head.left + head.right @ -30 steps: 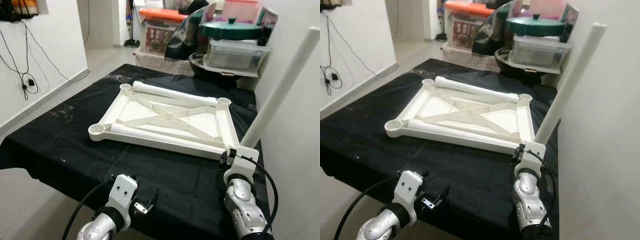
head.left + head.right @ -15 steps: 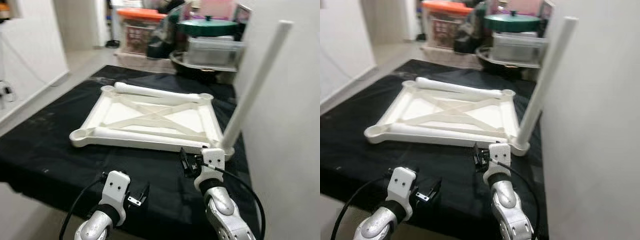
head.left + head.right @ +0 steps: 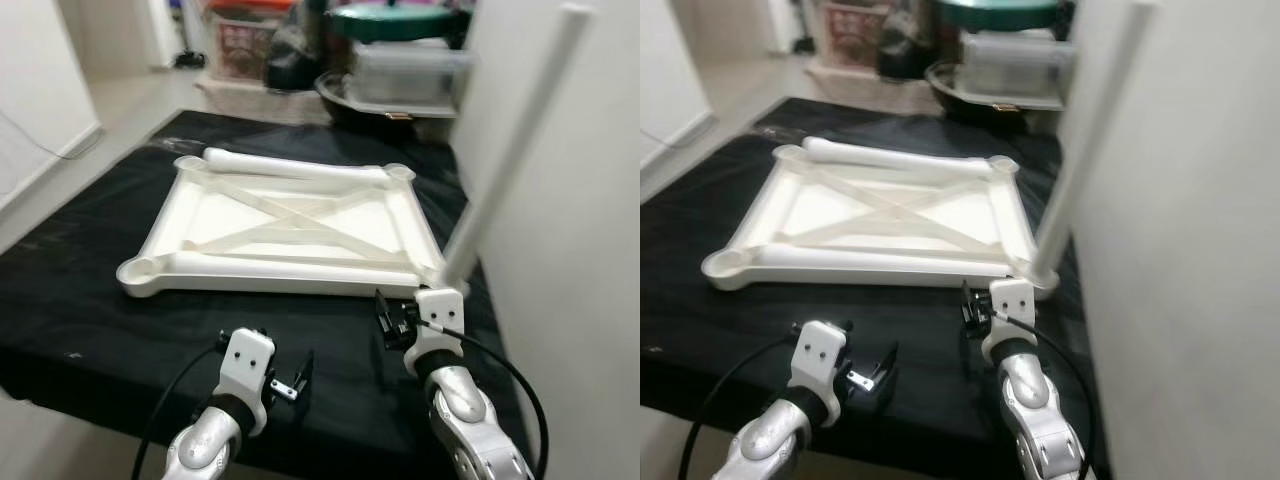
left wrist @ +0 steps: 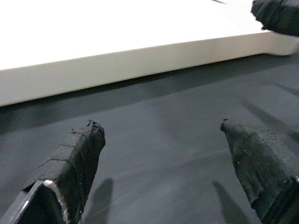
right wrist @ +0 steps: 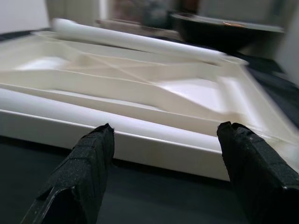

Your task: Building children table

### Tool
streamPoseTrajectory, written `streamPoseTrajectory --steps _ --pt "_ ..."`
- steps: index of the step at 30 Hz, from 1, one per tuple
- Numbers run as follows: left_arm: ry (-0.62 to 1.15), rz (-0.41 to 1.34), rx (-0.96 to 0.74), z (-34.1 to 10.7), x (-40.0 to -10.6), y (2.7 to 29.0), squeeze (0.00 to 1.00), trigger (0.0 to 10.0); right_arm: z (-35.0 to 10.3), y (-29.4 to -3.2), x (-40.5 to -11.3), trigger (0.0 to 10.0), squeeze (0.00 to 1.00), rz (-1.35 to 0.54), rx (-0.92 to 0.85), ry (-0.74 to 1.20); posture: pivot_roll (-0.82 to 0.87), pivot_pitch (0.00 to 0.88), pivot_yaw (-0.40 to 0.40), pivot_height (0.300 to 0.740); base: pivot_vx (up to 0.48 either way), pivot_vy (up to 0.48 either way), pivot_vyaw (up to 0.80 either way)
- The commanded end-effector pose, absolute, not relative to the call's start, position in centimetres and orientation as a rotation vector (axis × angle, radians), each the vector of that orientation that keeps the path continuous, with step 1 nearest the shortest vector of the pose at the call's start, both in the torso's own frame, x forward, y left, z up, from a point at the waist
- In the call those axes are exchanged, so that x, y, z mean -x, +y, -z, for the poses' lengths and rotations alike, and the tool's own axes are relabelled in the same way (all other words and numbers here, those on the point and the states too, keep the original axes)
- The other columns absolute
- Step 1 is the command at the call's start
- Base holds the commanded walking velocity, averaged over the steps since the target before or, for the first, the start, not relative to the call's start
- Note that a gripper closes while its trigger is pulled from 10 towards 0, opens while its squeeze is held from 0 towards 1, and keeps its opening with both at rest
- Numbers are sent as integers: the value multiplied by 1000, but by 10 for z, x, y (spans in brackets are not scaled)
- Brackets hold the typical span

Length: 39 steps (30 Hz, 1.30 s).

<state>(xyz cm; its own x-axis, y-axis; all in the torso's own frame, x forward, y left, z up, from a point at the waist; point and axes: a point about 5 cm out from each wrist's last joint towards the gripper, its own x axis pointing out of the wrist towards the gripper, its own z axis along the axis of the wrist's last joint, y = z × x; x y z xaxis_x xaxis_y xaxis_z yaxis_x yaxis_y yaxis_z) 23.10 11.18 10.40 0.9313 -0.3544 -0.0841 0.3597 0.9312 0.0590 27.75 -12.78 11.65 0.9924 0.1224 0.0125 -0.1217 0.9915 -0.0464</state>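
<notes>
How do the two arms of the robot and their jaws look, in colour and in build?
Both arms are silver metal with rounded joints, each ending in a white wrist block. A black cable loops along each arm. The left gripper and right gripper each have two long black fingers with a cloth-like textured cover.

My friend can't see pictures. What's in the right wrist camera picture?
A white upside-down tabletop lies on a black cloth, with two loose white legs lying across it. The open right gripper points at its near edge without touching it, one black finger on each side.
</notes>
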Motion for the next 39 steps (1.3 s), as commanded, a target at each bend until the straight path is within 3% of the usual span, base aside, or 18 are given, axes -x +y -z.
streamPoseTrajectory --steps 1,13,39 --pt "97 358 -89 -99 -229 114 0 10000 -115 -126 -275 10000 0 -128 64 2 200 0 -86 740 0 480 0" --pt "46 313 -148 -107 -233 117 0 10000 -115 -125 -274 10000 0 -139 62 5 199 0 -83 740 82 443 0" --pt "-105 237 -139 -153 -249 112 0 10000 -123 -125 -275 10000 0 -141 12 -18 202 0 -85 740 142 0 0"
